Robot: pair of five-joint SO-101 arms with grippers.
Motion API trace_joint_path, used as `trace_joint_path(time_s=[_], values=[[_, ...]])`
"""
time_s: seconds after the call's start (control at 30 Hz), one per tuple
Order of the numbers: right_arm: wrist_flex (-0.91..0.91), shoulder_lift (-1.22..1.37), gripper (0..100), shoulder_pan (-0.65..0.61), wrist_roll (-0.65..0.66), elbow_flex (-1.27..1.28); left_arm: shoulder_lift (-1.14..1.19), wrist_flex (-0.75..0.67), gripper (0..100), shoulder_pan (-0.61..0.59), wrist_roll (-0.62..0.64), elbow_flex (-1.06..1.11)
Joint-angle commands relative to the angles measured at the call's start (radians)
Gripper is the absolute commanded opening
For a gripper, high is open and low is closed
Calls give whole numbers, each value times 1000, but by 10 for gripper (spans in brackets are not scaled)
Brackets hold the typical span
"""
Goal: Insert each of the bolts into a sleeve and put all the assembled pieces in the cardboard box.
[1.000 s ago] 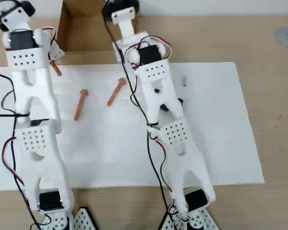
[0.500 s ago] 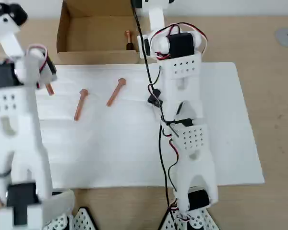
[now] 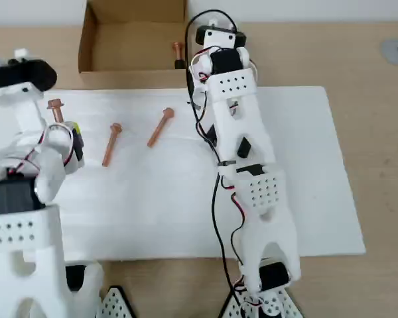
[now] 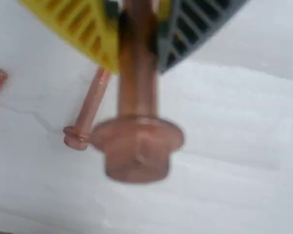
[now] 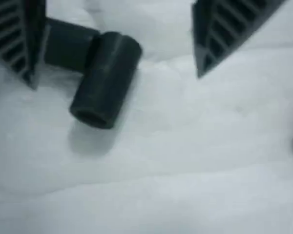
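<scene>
My left gripper (image 4: 136, 41) is shut on a copper bolt (image 4: 136, 146), gripped by its shank between the yellow and the dark finger, head pointing away from the fingers. From above, this bolt (image 3: 55, 106) hangs over the left end of the white mat (image 3: 152, 212). Two loose bolts (image 3: 111, 144) (image 3: 160, 126) lie on the mat right of it. My right gripper (image 5: 115, 46) stands open just above two black sleeves (image 5: 105, 80) (image 5: 68, 44) lying on the mat. The cardboard box (image 3: 86, 40) at the back holds one assembled piece (image 3: 178, 54).
The right arm (image 3: 235, 99) stretches over the mat's middle, up to the box's right corner. Bare wooden table lies right of the mat, with a small grey disc (image 3: 396, 50) at the far right edge.
The right arm left an assembled piece in the box and drew back over the mat. The left arm pulled toward the near side, turning its held bolt.
</scene>
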Motion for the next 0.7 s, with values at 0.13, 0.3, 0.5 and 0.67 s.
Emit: trace_joint_path(time_s=[0.13,0.3,0.5,0.67], values=[[-52,102,246,-10,-37,-61,-59,-21,9,8,-32,15],[-52,160,246,-10,-37,-84,-59,-21,9,8,-32,15],[-58,194,246,-8,-37,-102,-58,-21,9,8,-32,15],[-57,236,220,-8,-37,-110,-58,-21,9,8,-32,15]])
